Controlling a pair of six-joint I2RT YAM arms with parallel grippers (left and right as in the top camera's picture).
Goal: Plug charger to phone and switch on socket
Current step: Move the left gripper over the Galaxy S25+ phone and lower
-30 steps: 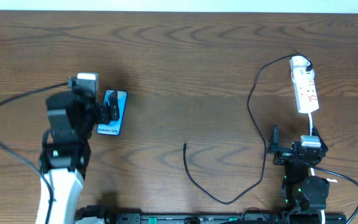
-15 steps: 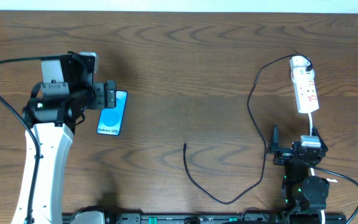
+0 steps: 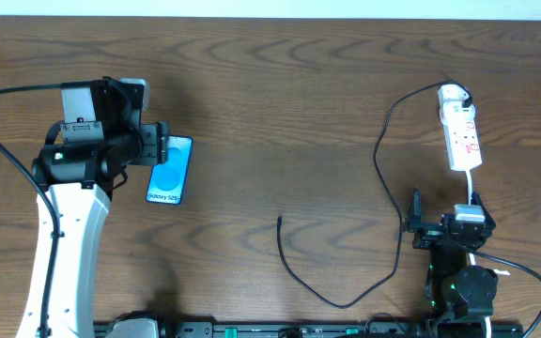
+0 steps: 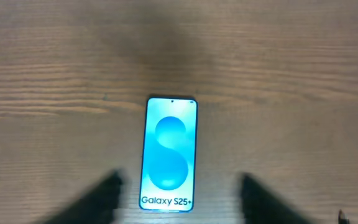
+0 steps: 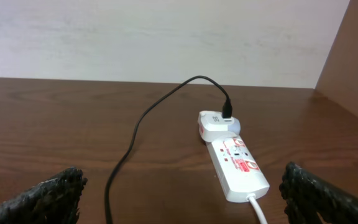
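- Left tool (image 4: 179, 185) hangs over the phone (image 4: 166, 149) with its jaws spread. The fingers (image 4: 107, 190) are blurred but look clear of both long edges, gripping nothing.
- Right tool (image 5: 182, 180) is wide apart and empty, near the socket (image 3: 460, 131).
- Phone lies flat, screen up, on the desk (image 3: 299, 94).
- For a good grip, centre on the long edges and keep the lettered end free for the port.
- Charger (image 3: 383, 150) tip (image 3: 280, 219) lies well apart from the phone, with bare desk between.
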